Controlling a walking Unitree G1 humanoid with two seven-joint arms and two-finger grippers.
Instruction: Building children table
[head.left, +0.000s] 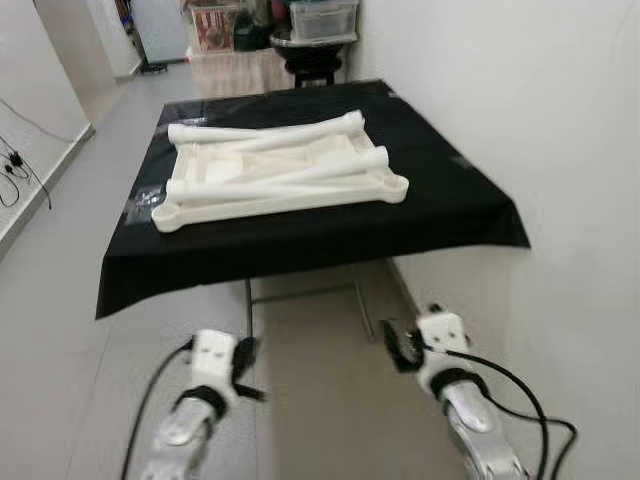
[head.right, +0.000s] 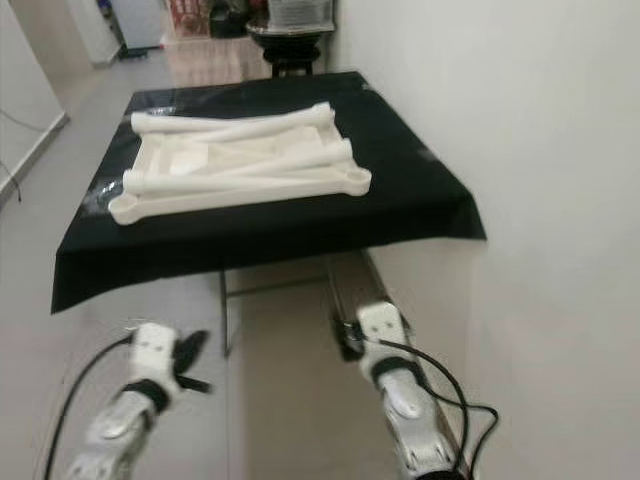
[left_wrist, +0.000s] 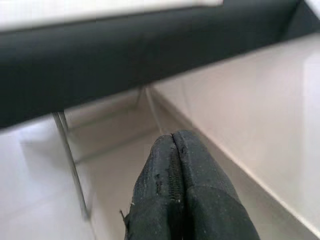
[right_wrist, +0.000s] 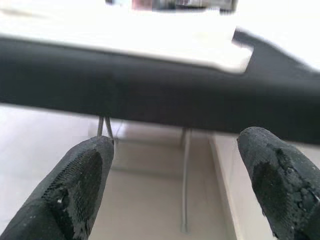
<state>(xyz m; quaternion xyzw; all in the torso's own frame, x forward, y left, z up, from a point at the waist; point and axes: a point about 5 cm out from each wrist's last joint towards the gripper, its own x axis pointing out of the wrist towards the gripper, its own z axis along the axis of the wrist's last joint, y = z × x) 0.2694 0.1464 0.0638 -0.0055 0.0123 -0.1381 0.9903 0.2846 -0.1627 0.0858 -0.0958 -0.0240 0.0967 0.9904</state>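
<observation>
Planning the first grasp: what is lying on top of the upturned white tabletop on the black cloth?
Long white legs lie loose across the upturned white tabletop, some crossing. Whatever small parts sit beneath them in the tray is covered. The black cloth hides the supporting surface.

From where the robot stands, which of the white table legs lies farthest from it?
The leg along the far edge of the white tabletop, toward the hallway, running almost straight across. The other legs lie nearer, crossing the tabletop at slants.

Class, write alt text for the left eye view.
White table parts, a flat tabletop with loose legs laid across it, rest on a black-draped table. Below, the left gripper and right gripper hang above the floor.
</observation>
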